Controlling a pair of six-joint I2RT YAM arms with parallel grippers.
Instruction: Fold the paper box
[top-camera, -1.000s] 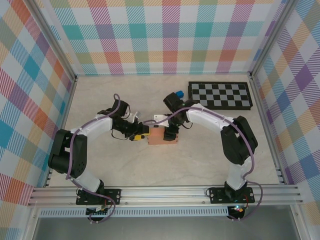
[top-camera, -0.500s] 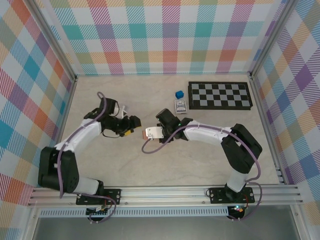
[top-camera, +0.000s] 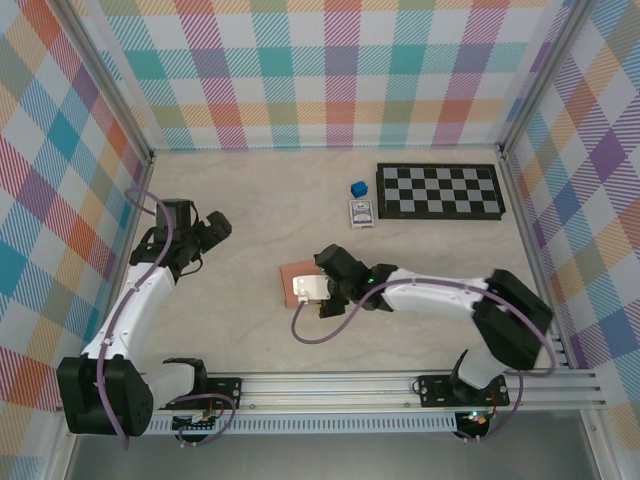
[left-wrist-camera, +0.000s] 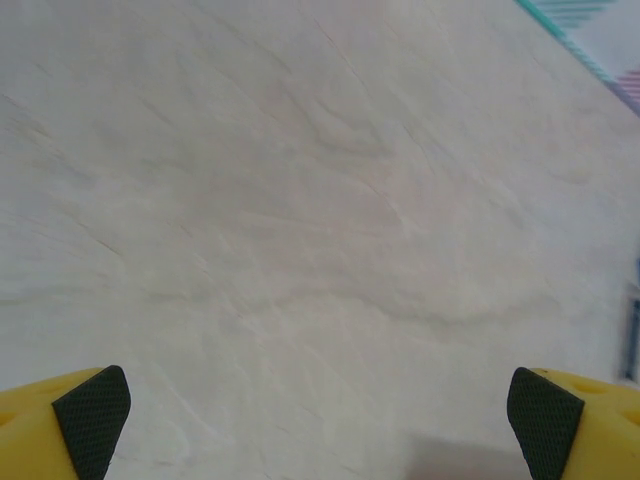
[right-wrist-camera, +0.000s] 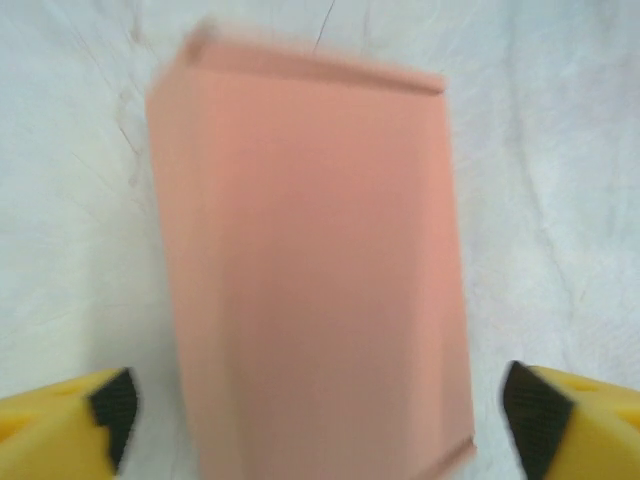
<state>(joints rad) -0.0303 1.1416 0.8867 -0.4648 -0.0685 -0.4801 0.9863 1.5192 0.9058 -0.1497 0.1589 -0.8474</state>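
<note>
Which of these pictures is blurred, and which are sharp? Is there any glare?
Right wrist view: the paper box is soft and its edges are smeared, probably by motion. Left wrist view: the table grain reads clearly, with no glare. Top view: even light, and the checkerboard is crisp.

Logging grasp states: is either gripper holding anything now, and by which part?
Nothing is held: right gripper open over the paper box, jaws clear of its sides; left gripper open above the table.

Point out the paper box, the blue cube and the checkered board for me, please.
paper box (right-wrist-camera: 310, 270): right wrist view, middle of its top face.
blue cube (top-camera: 357, 188): top external view, its top face.
checkered board (top-camera: 440, 192): top external view, its centre.
</note>
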